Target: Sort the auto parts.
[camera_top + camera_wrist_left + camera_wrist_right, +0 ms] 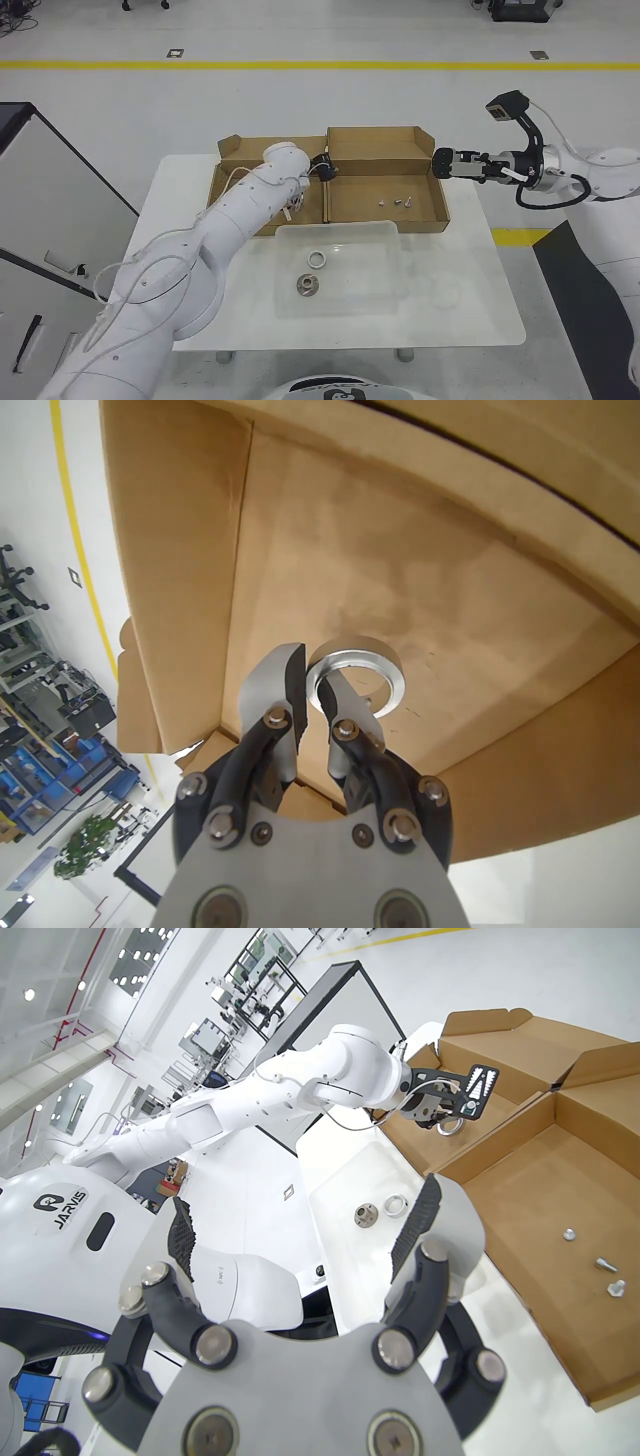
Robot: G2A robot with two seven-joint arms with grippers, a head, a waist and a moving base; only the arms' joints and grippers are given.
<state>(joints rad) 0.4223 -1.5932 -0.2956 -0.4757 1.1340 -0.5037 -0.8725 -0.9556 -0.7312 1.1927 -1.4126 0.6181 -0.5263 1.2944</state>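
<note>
My left gripper is shut on a silver ring, one finger inside the hole and one outside, pinching its wall. It holds the ring just above the floor of the left cardboard box, away from the wall shared with the right box. In the top view, the left gripper is over the left box. Three small bolts lie in the right box. My right gripper is open and holds nothing. It hovers by the right box's outer side, as the top view shows.
A clear white tray sits at the table's front centre, holding a second ring and a flanged metal hub. The tray lies next to both boxes. The left box has its lid flap open at the back.
</note>
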